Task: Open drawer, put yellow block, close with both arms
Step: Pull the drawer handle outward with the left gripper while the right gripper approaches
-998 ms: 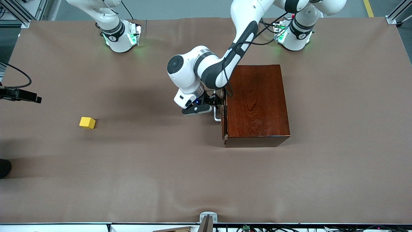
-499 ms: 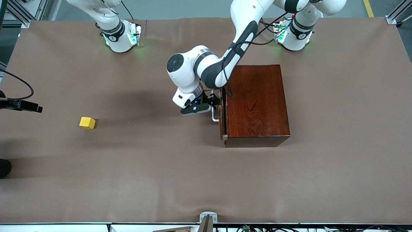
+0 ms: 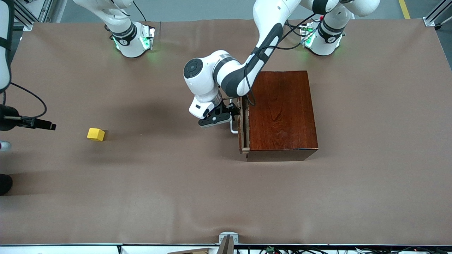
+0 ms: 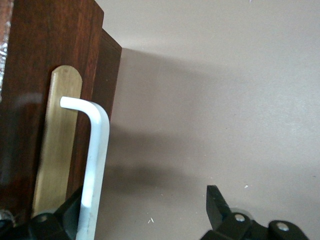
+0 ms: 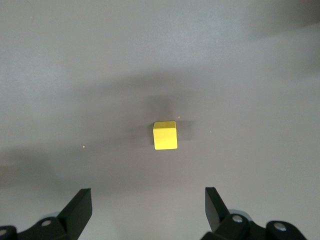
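The drawer of the reddish-brown box stands slightly pulled out toward the right arm's end of the table. My left gripper is open at its white handle, with the bar resting against one finger and the other finger standing well clear. The yellow block lies on the table, well toward the right arm's end from the box. My right gripper hangs open over the table, farther toward that end than the block. In the right wrist view the block lies ahead of the open right gripper.
A brown cloth covers the table. The two green-lit arm bases stand along the edge farthest from the front camera. A brass plate backs the handle on the drawer's dark front.
The drawer has slid out a little toward the right arm's end, with the left gripper at its handle. The right gripper has come closer to the yellow block.
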You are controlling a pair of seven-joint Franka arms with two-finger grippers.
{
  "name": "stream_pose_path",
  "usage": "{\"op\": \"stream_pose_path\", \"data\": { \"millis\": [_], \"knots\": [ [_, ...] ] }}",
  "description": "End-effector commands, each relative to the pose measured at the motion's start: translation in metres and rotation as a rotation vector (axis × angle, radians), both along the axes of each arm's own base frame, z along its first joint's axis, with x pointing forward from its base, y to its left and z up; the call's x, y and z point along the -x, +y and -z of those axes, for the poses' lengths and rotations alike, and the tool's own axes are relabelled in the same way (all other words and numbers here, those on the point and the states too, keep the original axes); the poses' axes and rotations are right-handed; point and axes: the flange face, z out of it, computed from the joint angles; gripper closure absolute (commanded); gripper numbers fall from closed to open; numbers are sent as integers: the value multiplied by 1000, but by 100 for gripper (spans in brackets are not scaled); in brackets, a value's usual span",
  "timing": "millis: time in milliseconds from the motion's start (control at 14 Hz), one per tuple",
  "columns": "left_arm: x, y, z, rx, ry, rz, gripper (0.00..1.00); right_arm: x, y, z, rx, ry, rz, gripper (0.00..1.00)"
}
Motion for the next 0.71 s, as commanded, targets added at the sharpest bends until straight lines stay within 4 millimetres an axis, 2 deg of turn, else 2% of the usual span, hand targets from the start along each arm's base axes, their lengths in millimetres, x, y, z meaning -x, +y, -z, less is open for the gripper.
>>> {"op": "stream_pose_path", "data": {
  "millis": [0, 143, 428, 641],
  "knots": [
    [2, -29, -1, 163, -41, -2, 0, 7, -3, 9, -21, -2, 16, 0],
    [1, -31, -3, 181, -52, -4, 0, 9, -4, 31, -15, -3, 46, 0],
    [5, -39, -2, 220, -62, 9, 0, 14, -2, 63, -11, -3, 61, 0],
    [4, -39, -7, 226, -66, 13, 0, 18, -1, 80, -8, -3, 63, 0]
  ]
}}
